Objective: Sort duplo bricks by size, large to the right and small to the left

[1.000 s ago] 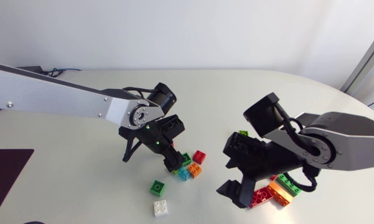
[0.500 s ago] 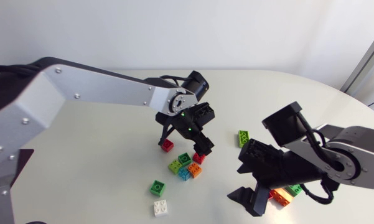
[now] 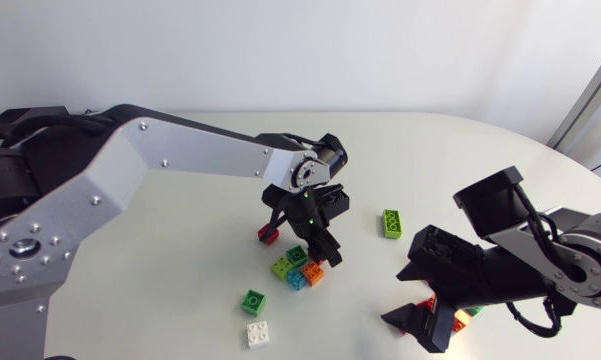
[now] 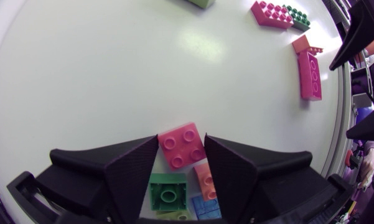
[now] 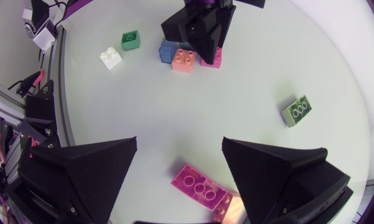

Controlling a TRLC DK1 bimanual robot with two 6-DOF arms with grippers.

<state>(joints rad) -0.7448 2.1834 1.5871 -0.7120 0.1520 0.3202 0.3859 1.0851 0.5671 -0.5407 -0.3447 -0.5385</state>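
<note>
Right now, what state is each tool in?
Left tool: around the small red brick, grip cannot be told.
Right tool: open, empty.

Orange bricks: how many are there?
2. The first orange brick lies at the left arm's tip; the second orange brick lies beside a magenta brick beneath the right arm. Others may be hidden.

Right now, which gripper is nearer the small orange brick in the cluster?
Left. The left gripper is right over the cluster, with the small orange brick just under it. The right gripper hangs open well off to the side, above the large bricks.
</note>
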